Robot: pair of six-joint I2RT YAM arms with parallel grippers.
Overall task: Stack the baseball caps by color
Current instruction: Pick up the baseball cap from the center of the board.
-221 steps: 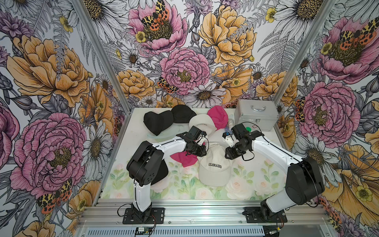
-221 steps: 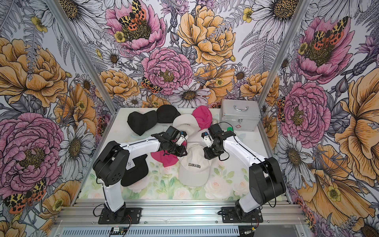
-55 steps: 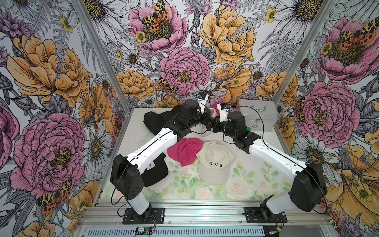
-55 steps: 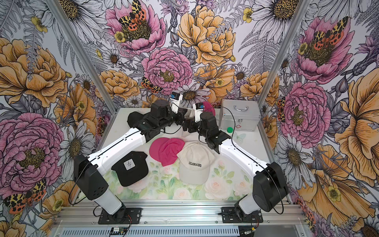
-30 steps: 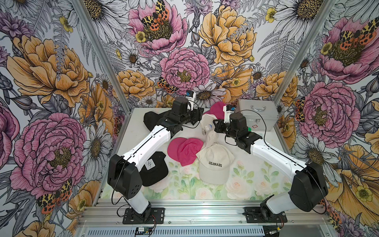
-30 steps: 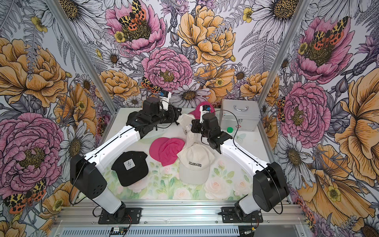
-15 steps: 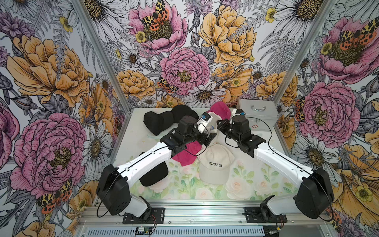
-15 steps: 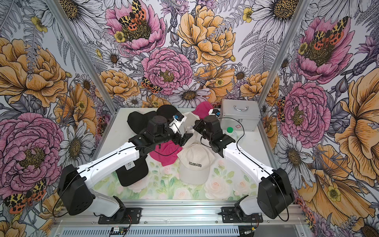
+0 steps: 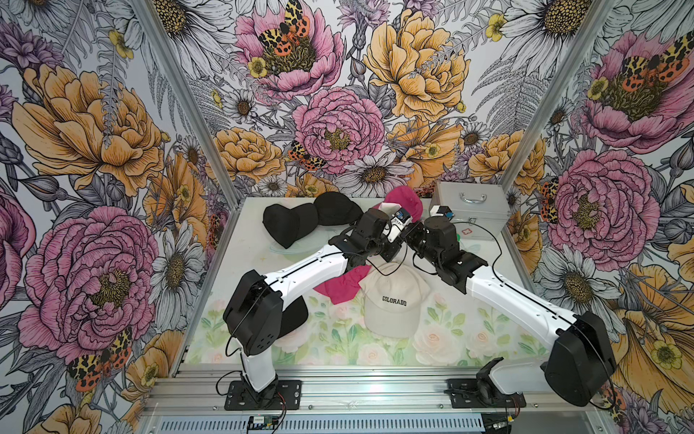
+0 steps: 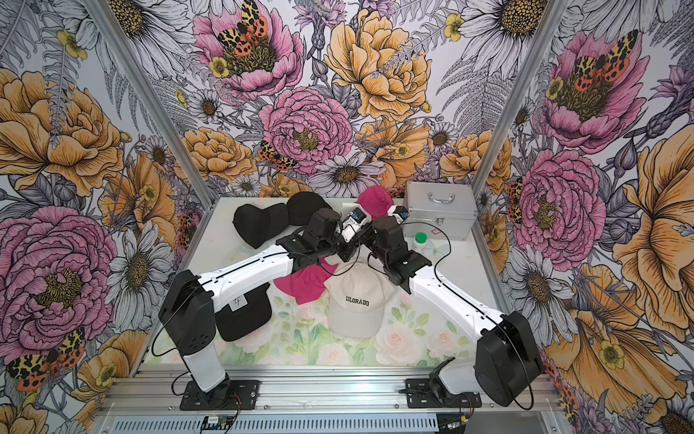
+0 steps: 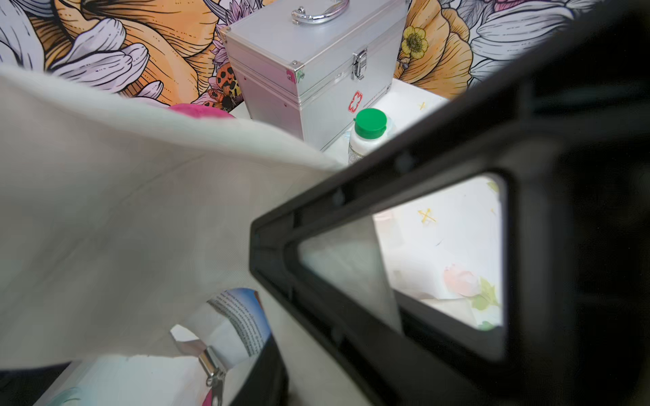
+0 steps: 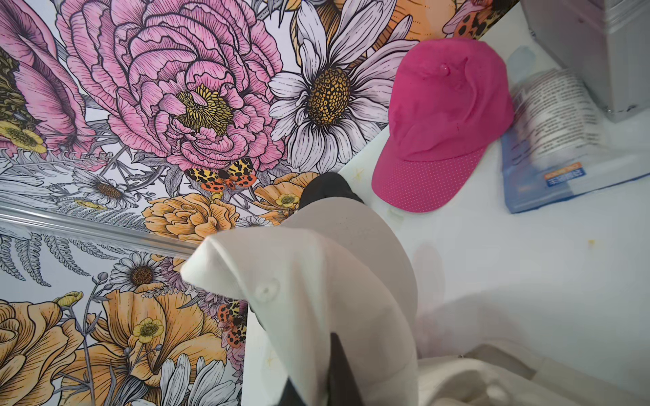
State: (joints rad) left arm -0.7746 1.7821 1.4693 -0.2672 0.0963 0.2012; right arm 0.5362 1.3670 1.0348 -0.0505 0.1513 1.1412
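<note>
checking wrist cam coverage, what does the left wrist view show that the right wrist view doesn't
Only the left wrist view: the small white green-lidded bottle, and the handle and latch of the silver metal case.
Only the right wrist view: the full crown and dotted brim of the hot pink fabric cap, and what looks like an edge of a black fabric cap.
Both: the cream-white fabric cap up close, part of the case, and some pink cap, a mere sliver in the left.
</note>
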